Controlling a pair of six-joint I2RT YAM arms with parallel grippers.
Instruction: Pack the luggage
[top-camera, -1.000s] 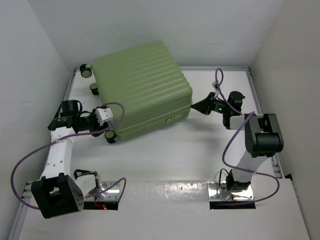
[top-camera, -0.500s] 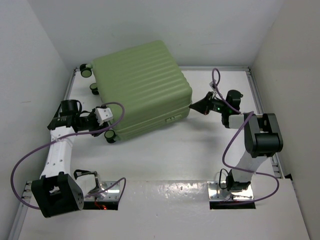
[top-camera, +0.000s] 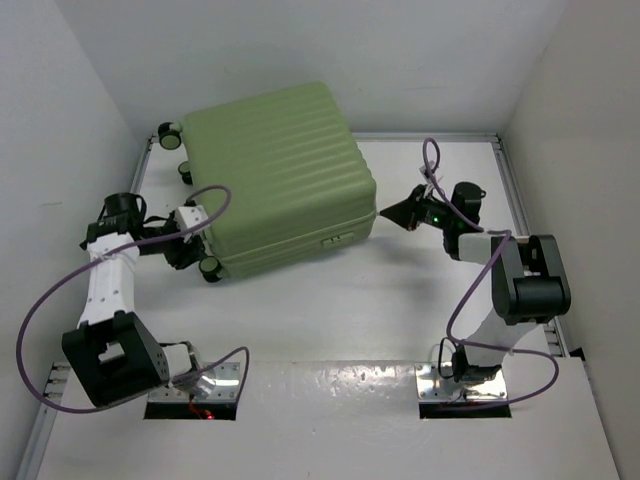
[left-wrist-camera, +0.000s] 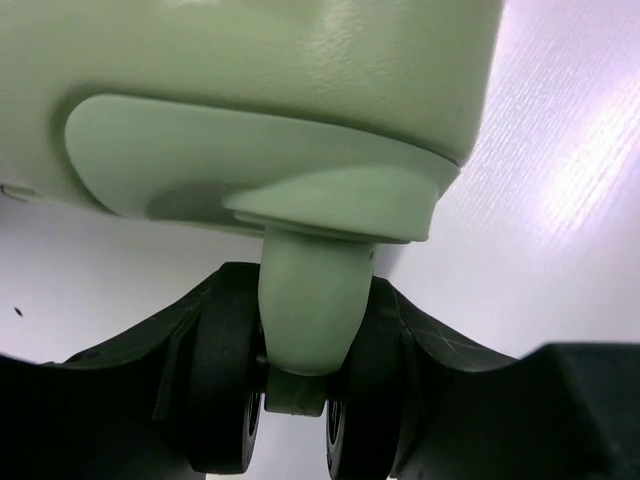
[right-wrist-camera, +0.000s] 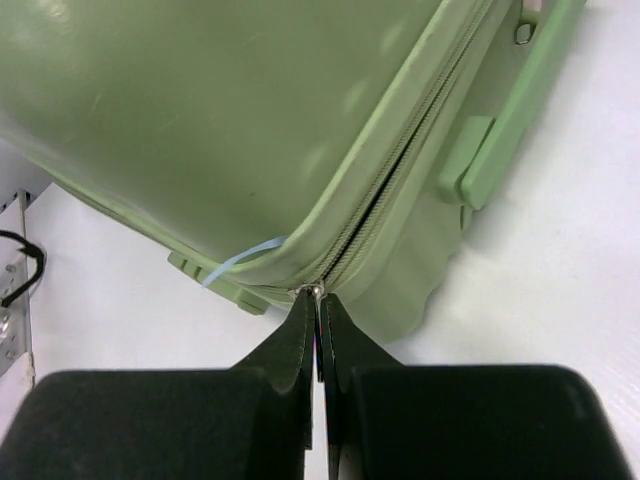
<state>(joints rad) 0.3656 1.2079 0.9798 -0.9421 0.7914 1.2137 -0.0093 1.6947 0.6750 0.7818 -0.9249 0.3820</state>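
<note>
The luggage is a large pale green ribbed suitcase lying closed at the back left of the table. My left gripper is shut on its near-left black wheel, the fingers clamped on both sides of the double wheel under the green caster stem. My right gripper is at the suitcase's right corner, shut on the metal zipper pull at the end of the zipper seam. A thin light blue strip sticks out of the seam.
Two more black wheels show at the suitcase's far left end. White walls close in at the back and both sides. A green side handle lies along the shell's edge. Purple cables loop from both arms.
The left arm has swung left and back, dragging the wheel and turning the suitcase's near-left corner leftward. The right gripper has stayed at the zipper corner, barely moving.
</note>
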